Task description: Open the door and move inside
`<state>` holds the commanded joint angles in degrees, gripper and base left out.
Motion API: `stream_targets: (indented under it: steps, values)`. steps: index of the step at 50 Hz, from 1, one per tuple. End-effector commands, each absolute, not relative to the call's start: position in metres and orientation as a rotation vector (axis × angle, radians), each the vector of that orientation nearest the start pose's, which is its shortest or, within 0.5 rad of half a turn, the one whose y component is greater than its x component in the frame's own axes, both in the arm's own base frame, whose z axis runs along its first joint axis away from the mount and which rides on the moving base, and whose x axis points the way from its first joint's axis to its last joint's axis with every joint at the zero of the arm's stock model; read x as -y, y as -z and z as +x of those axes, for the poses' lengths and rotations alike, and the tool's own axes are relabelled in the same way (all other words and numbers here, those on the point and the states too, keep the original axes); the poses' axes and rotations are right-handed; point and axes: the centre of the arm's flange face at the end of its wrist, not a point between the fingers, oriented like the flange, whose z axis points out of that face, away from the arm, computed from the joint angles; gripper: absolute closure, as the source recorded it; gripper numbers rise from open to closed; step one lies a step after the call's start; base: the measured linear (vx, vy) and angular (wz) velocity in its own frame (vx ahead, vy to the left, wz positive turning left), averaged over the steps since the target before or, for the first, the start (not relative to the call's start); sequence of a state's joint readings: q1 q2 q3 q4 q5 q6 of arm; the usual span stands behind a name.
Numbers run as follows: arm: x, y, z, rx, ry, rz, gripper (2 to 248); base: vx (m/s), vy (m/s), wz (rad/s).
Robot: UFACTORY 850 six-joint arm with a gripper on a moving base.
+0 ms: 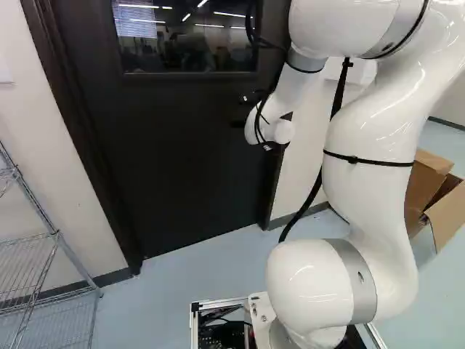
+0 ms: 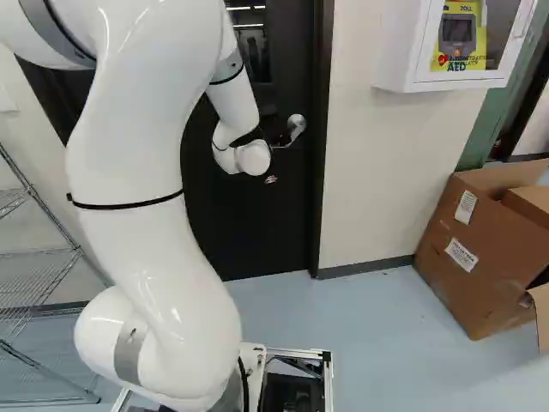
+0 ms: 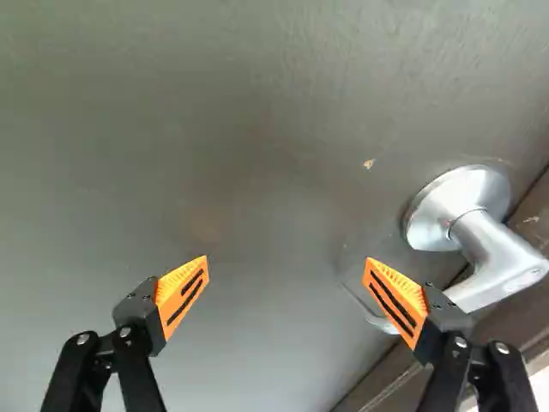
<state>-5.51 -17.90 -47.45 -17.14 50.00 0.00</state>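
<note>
Gripper point(image 1: 243, 111) stands released, fingers spread wide, facing closed door point(image 1: 182, 153). Handle point(image 3: 491, 249) sits beside one finger, partly behind it; contact hard to judge.

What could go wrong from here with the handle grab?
- Missed grip: the gripper is open over bare door, with the handle off to one side. Closing now would likely catch nothing.
- Finger strike: the finger nearer the handle overlaps the lever in the wrist view, so driving straight ahead might jam it against the lever.
- Frame contact: the handle sits close to the door frame; overshooting sideways could knock a finger on it.
</note>
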Motion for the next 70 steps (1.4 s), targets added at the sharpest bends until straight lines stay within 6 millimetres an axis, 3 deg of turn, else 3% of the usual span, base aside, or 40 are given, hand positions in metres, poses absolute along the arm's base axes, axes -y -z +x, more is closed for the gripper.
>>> stream_targets:
  steps: [44, 70]
  values:
    - [0.003, -0.359, 0.635, 0.410, 1.929, -2.400, 3, -0.005, 0.000, 0.000]
    - [-0.025, -0.347, 0.682, 0.460, 1.957, -2.340, 3, 0.000, 0.000, 0.000]
